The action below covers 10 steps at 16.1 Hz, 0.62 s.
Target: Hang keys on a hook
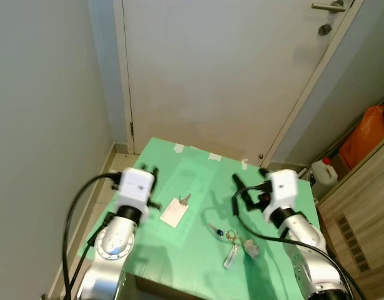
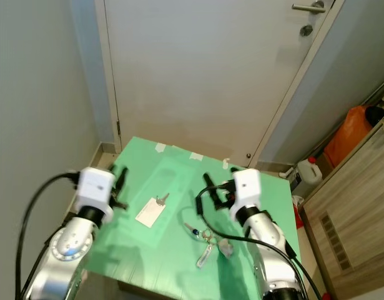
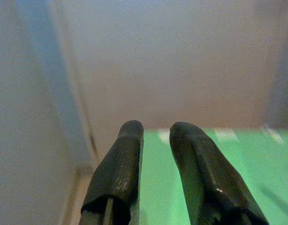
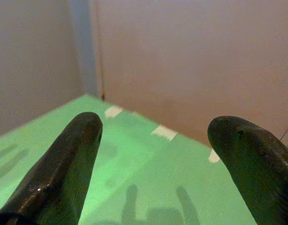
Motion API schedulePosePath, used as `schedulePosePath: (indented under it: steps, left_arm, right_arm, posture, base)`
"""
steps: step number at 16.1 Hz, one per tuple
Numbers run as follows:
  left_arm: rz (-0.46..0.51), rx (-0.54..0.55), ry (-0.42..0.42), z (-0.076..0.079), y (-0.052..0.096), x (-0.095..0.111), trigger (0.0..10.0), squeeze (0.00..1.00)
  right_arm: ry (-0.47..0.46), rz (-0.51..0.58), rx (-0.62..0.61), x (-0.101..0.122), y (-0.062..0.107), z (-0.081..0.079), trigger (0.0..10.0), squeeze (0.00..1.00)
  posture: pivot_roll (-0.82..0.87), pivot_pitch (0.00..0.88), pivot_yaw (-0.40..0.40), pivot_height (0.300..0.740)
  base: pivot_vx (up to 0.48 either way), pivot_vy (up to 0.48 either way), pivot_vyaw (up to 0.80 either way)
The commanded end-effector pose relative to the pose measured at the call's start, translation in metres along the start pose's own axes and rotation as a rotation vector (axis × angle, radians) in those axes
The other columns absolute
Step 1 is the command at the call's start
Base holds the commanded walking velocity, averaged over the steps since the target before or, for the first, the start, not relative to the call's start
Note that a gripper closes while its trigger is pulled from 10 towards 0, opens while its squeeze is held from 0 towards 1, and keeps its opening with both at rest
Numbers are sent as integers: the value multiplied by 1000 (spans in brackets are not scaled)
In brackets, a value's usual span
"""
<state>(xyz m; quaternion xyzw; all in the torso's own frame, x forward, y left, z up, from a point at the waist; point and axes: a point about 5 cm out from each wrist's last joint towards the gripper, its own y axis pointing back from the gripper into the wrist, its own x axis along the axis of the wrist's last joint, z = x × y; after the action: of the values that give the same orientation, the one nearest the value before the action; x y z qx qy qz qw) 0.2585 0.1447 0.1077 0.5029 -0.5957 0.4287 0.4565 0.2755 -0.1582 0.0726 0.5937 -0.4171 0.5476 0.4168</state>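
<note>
On the green table (image 1: 198,165) lie two sets of keys. A single key with a white tag (image 1: 174,212) rests near the middle-left. A bunch of keys on rings with a blue fob and a grey tag (image 1: 233,241) lies toward the front right. My left gripper (image 1: 148,169) hovers over the table's left edge, left of the tagged key, fingers nearly together and holding nothing. My right gripper (image 1: 249,177) hangs above the table's right part, just behind the key bunch, open and empty. Both point toward the door.
A white door (image 1: 229,75) with a metal handle (image 1: 329,6) stands right behind the table. A grey wall (image 1: 42,125) runs close on the left. At the right are an orange bag (image 1: 366,134), a white bottle (image 1: 324,171) and a wooden cabinet (image 1: 360,206).
</note>
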Motion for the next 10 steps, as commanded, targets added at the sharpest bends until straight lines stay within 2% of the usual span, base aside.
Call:
schedulePosePath:
  steps: [1,4,6,10]
  left_arm:
    - [57,36,12,-5,0,10,10000,1000]
    - [39,34,37,-4,0,8,10000,1000]
    - [19,-7,33,2,0,4,10000,1000]
    - [11,10,49,-1,-1,2,10000,1000]
  right_arm:
    - [-18,51,-42,7,2,9,10000,0]
    - [-139,41,-197,1,4,27,10000,0]
    - [-104,46,-172,2,5,24,10000,0]
    - [-111,75,-211,3,7,26,10000,0]
  posture:
    - [29,0,-113,740]
    - [31,2,-110,740]
    - [31,5,-107,740]
    - [29,3,-104,740]
  base:
    - [0,0,0]
    - [0,0,0]
    - [0,0,0]
    - [0,0,0]
